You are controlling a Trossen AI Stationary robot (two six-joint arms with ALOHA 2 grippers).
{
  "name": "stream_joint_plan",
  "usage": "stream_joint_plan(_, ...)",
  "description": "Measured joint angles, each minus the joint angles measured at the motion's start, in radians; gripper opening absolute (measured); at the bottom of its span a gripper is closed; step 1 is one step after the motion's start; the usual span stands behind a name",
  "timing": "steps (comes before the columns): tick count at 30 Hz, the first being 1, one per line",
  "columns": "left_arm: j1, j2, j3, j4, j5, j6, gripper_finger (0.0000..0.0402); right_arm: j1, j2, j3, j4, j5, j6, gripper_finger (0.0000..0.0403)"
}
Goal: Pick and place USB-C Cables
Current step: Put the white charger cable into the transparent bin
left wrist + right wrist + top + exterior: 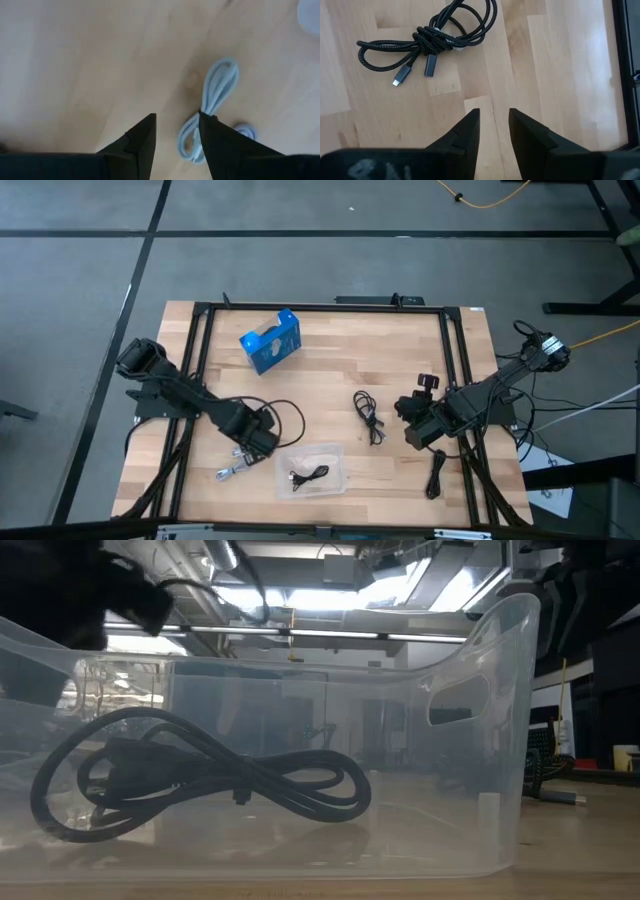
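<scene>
A light grey USB-C cable [232, 471] lies coiled on the wooden table near the front left. My left gripper [252, 446] hovers open just above it, pointing down. In the left wrist view part of this cable [218, 88] shows beside and between the fingertips of my left gripper [177, 131], untouched. A black braided cable [431, 38] lies mid-table [368, 417], ahead of my open right gripper [494, 117], which hangs above the table [412, 434]. Another black cable [200, 780] lies inside the clear tray [338, 454]. A third black cable [435, 478] lies at the front right.
A blue box with white marks [270, 340] stands at the far left of the table. The clear tray's wall [500, 690] fills the low view. Black frame rails [455, 370] run along the table's sides. Bare wood lies between the box and the cables.
</scene>
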Motion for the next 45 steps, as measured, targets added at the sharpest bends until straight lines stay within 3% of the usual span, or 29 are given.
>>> stream_joint_plan(10, -0.073, 0.001, -0.12, 0.185, 0.022, -0.105, 0.0143, 0.0, 0.0, 0.0, 0.0, 0.0, -0.001, 0.0108)
stream_joint_plan(20, -0.071, 0.001, -0.119, 0.153, -0.1, -0.11, 0.0143, 0.0, 0.0, 0.0, 0.0, 0.0, -0.001, 0.0108)
stream_joint_plan(28, -0.039, 0.001, -0.015, 0.152, -0.144, -0.049, 0.0143, 0.0, 0.0, 0.0, 0.006, 0.0, -0.001, 0.0108)
stream_joint_plan(35, -0.056, 0.001, 0.005, 0.151, -0.055, -0.06, 0.0143, 0.0, 0.0, 0.0, 0.017, 0.0, -0.001, 0.0108)
stream_joint_plan(45, -0.098, 0.001, -0.004, 0.155, -0.062, -0.058, 0.0143, 0.0, 0.0, 0.0, 0.017, 0.0, -0.001, 0.0108)
